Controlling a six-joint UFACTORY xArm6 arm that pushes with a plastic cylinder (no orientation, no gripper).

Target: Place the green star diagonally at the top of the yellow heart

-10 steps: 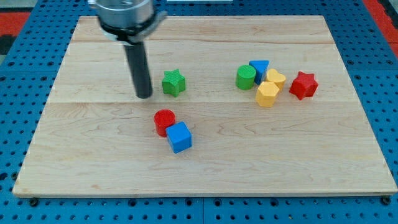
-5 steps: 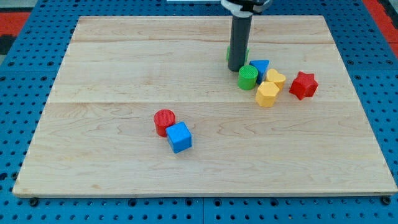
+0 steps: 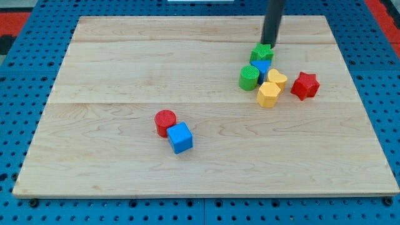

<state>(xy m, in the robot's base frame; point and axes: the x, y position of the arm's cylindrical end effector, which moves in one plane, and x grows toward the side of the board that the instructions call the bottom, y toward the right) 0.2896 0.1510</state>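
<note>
Here, my tip [image 3: 270, 44] rests toward the board's top edge, touching the green star [image 3: 262, 52] on its upper side. There are no jaws, only a rod. The star lies touching the blue triangle [image 3: 261, 66], up-left of the yellow heart [image 3: 277, 79], right of the board's middle.

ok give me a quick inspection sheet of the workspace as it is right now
surface: wooden board, flat, on a blue pegboard.
job's things: green star at the view's top of the cluster, against the blue triangle; yellow heart lower right of it.
clutter: green cylinder, yellow hexagon block, red star in the same cluster; red cylinder touching blue cube near the middle.
grippers: none; my tip sits just above the green star's upper right.
cables: nothing seen.
surroundings: red patches at the top corners.
</note>
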